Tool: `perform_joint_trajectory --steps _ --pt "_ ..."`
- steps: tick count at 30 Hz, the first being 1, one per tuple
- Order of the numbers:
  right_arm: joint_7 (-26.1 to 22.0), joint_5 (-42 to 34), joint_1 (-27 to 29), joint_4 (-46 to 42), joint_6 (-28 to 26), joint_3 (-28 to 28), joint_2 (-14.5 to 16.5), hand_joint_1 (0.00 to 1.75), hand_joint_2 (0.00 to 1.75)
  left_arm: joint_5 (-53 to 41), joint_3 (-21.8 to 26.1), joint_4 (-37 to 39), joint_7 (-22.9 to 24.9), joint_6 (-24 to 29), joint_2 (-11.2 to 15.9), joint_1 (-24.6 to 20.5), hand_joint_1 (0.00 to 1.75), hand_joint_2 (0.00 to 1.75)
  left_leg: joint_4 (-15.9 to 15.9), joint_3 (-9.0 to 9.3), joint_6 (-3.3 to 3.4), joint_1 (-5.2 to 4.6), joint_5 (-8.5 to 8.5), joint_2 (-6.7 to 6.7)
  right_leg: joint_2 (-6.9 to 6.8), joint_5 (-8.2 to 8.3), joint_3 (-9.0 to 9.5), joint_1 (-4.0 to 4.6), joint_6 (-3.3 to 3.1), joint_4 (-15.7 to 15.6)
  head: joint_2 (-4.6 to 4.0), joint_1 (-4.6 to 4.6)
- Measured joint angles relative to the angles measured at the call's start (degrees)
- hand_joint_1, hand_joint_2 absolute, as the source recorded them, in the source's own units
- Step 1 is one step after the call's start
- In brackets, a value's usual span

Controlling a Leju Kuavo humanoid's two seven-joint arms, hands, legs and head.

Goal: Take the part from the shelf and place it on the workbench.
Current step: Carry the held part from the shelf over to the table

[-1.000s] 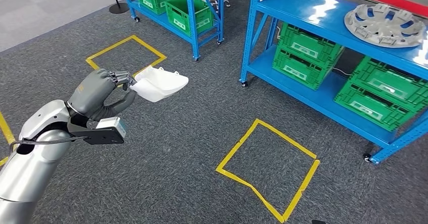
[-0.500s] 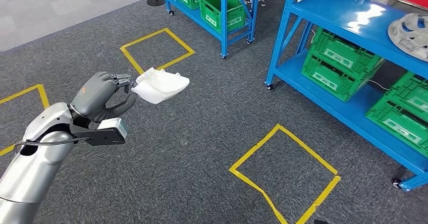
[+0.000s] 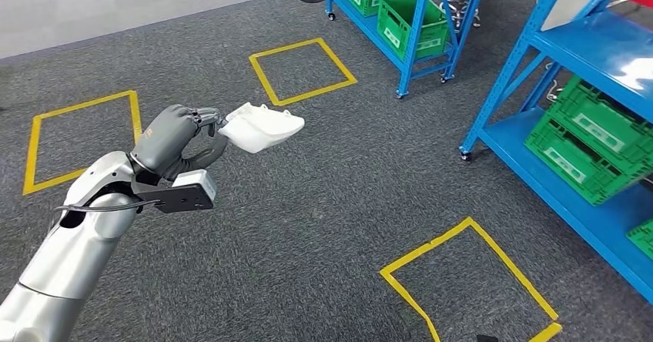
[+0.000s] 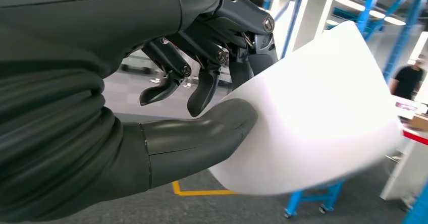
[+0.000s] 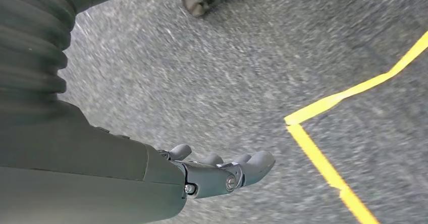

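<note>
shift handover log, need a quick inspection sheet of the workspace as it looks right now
surface: grey carpet floor with yellow tape squares; workbench not seen
job's things: white part held off the floor, clear of the shelves
clutter: nothing seen on the floor
grippers: left hand pinches the white part's edge between thumb and fingers; right hand hangs over the carpet, holding nothing
cables: thin cable along the left forearm
surroundings: blue shelves with green crates; person in the distance

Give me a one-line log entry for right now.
phase: carrying | left hand: holds white part over carpet | right hand: holds nothing, over carpet beside yellow tape | blue shelf: to the right | placed: not yet
</note>
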Motion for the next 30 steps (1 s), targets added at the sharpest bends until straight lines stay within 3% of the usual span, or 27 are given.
perform_joint_trajectory --steps 2,4,5,7,8,9,11,12,13,15,17,18,20,22,24,26,27,28,30 --pt "-0.13 0.35 -0.14 0.0 0.13 0.16 -0.07 0.0 1.75 -0.36 -0.14 0.42 1.0 -0.08 -1.02 -0.74 1.75 1.75 0.62 -0.64 -0.85 0.06 -0.23 -1.36 1.26 0.81 1.37 -0.13 -0.15 -3.23 0.0 0.07" --pt "-0.6 0.54 -0.38 0.0 0.25 0.4 -0.14 0.0 1.75 -0.56 -0.31 0.95 1.57 -0.23 -1.47 -1.64 1.75 1.75 0.4 -1.07 -1.66 0.18 0.07 -2.47 0.03 0.91 1.45 0.06 -1.0 -3.26 0.0 0.11" --pt "-0.84 0.56 -0.53 -0.01 0.33 0.5 -0.19 0.0 1.75 -0.58 -0.37 1.2 1.67 -0.3 -1.49 -2.0 1.75 1.75 0.48 -1.25 -1.95 0.19 0.1 -2.02 -0.54 1.07 1.57 0.08 -1.44 -3.42 0.0 0.09" --pt "-1.25 0.58 -0.69 -0.02 0.5 0.63 -0.23 0.0 1.75 -0.5 -0.46 1.73 1.64 -0.46 -1.54 -2.72 1.75 1.75 3.25 -2.77 -2.33 0.04 -1.41 1.3 -1.79 1.38 1.78 0.1 -2.22 -3.85 0.0 -0.18" --pt "-1.38 0.56 -0.68 -0.02 0.57 0.66 -0.26 0.0 1.75 -0.46 -0.5 2.09 1.48 -0.51 -1.59 -3.06 1.75 1.75 6.51 -4.31 -2.43 -0.04 -3.05 3.43 -2.45 1.41 1.83 0.24 -2.47 -3.96 0.0 -0.33" --pt "-1.48 0.52 -0.62 -0.02 0.61 0.67 -0.31 0.0 1.75 -0.36 -0.55 2.59 1.18 -0.54 -1.65 -3.4 1.75 1.75 10.44 -6.25 -2.53 -0.03 -4.82 4.73 -3.19 1.36 1.84 0.38 -2.67 -4.01 0.0 -0.44" --pt "-1.43 0.37 -0.55 -0.02 0.63 0.67 -0.42 0.0 1.75 0.09 -0.6 4.23 -0.15 -0.58 -1.79 -3.92 1.75 1.75 16.15 -9.1 -2.58 0.03 -6.54 5.39 -4.85 1.2 1.88 0.63 -2.9 -4.01 0.0 -0.46" --pt "-1.3 0.22 -0.58 -0.02 0.63 0.67 -0.46 0.0 1.75 0.37 -0.62 5.24 -0.96 -0.63 -1.88 -4.18 1.75 1.75 16.1 -9.08 -2.47 0.02 -5.91 5.48 -5.62 1.1 1.95 0.74 -2.97 -4.01 0.0 -0.45" --pt "-1.09 0.04 -0.64 -0.02 0.61 0.67 -0.48 0.0 1.75 0.61 -0.63 6.27 -1.77 -0.69 -2.03 -4.53 1.75 1.75 13.73 -7.84 -2.27 -0.03 -4.35 5.74 -6.4 0.98 2.08 0.83 -2.98 -4.01 0.0 -0.45" --pt "-0.69 -0.46 -0.71 -0.02 0.44 0.67 -0.47 0.0 1.75 0.8 -0.66 8.06 -2.85 -0.78 -2.57 -5.55 1.75 1.75 5.81 -3.52 -1.57 -0.57 -1.06 8.01 -7.85 0.61 2.51 1.04 -2.81 -4.0 0.0 -0.45" --pt "-0.45 -1.06 -0.72 -0.01 0.09 0.66 -0.46 0.0 1.75 0.92 -0.71 9.85 -3.54 -0.78 -3.58 -7.02 1.75 1.75 0.93 -0.92 -0.74 -1.25 0.2 9.87 -9.21 0.26 2.87 1.25 -2.36 -4.05 0.0 -0.42" --pt "-0.38 -1.33 -0.77 0.0 -0.08 0.63 -0.45 0.0 1.75 0.97 -0.73 10.67 -3.74 -0.78 -4.1 -7.67 1.75 1.75 0.42 -0.73 -0.45 -1.52 0.07 9.9 -9.86 0.17 3.01 1.31 -2.09 -4.13 0.0 -0.39" --pt "-0.31 -1.84 -1.03 0.0 -0.31 0.53 -0.28 0.0 1.75 0.99 -0.78 12.02 -3.96 -0.7 -5.03 -8.57 1.75 1.75 -0.04 -0.65 0.08 -1.39 0.42 8.22 -10.7 -0.09 3.41 1.24 -1.47 -4.23 0.0 -0.38" --pt "-0.38 -2.13 -1.14 0.0 -0.43 0.44 -0.04 0.0 1.75 1.03 -0.83 12.97 -4.12 -0.58 -6.02 -9.42 1.75 1.75 -0.64 -0.3 0.7 -0.99 0.73 6.74 -8.12 -1.57 2.62 1.04 -0.93 -2.06 0.0 -0.33" --pt "-0.44 -2.31 -0.9 0.0 -0.52 0.37 0.07 0.0 1.75 1.02 -0.87 13.83 -4.26 -0.41 -7.26 -10.04 1.75 1.75 -0.82 -0.19 1.12 -0.74 0.86 5.32 -4.24 -4.58 -0.63 0.89 -0.71 4.37 0.0 -0.1" --pt "-0.45 -2.48 -0.65 0.0 -0.66 0.29 0.09 0.0 1.75 0.94 -0.9 14.71 -4.31 -0.24 -8.26 -10.15 1.75 1.75 -0.72 -0.23 1.23 -0.73 0.85 3.63 -2.97 -6.34 -4.35 0.89 -0.6 10.76 0.01 0.08" --pt "-0.45 -2.52 -0.58 0.0 -0.72 0.26 0.09 0.0 1.75 0.9 -0.91 15.08 -4.31 -0.18 -8.55 -10.14 1.75 1.75 -0.61 -0.23 1.21 -0.69 0.82 2.74 -2.82 -5.75 -5.17 0.87 -0.56 11.53 0.01 0.1" --pt "-0.45 -2.54 -0.56 0.0 -0.76 0.25 0.09 0.0 1.75 0.87 -0.92 15.38 -4.31 -0.14 -8.72 -10.15 1.75 1.75 -0.45 -0.22 1.11 -0.61 0.77 1.86 -2.67 -4.01 -4.73 0.79 -0.52 9.74 0.01 0.1" --pt "-0.45 -2.53 -0.54 0.0 -0.81 0.23 0.09 0.0 1.75 0.85 -0.92 15.82 -4.32 -0.08 -9.08 -10.3 1.75 1.75 0.11 -0.39 0.6 -0.42 0.53 0.2 -0.86 0.01 -1.65 0.35 -0.21 2.22 0.0 0.11"
